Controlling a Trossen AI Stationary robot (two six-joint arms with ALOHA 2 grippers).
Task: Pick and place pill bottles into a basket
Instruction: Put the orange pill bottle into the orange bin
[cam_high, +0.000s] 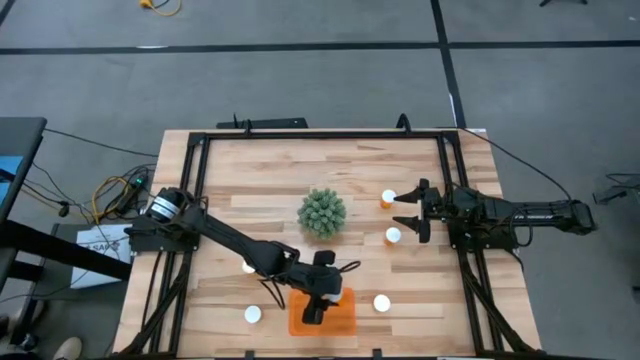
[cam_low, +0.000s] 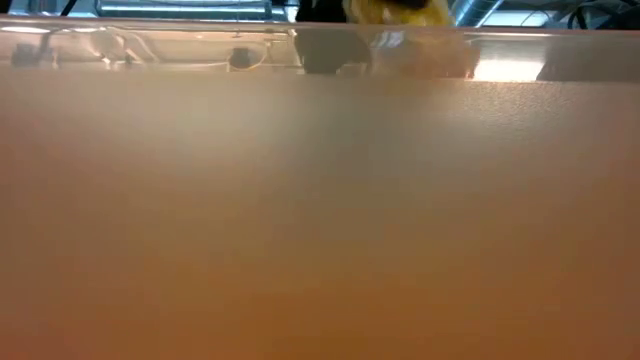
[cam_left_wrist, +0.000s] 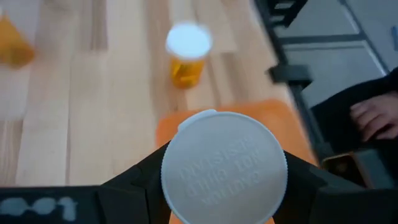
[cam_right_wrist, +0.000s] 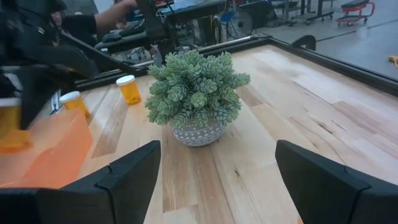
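1 pill bottle (cam_left_wrist: 224, 167) is clamped in the left gripper (cam_high: 318, 300) above the basket (cam_high: 338, 318); the placing step is judged in hand, and a release over the tray is called for next. Farther off, the right gripper (cam_high: 409, 211) is held open between 2 bottles (cam_high: 388, 198).

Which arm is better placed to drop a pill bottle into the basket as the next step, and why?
The left. Its gripper hangs over the orange basket and is shut on a pill bottle, white cap up. The right gripper is open and empty, far across the table beside the plant.
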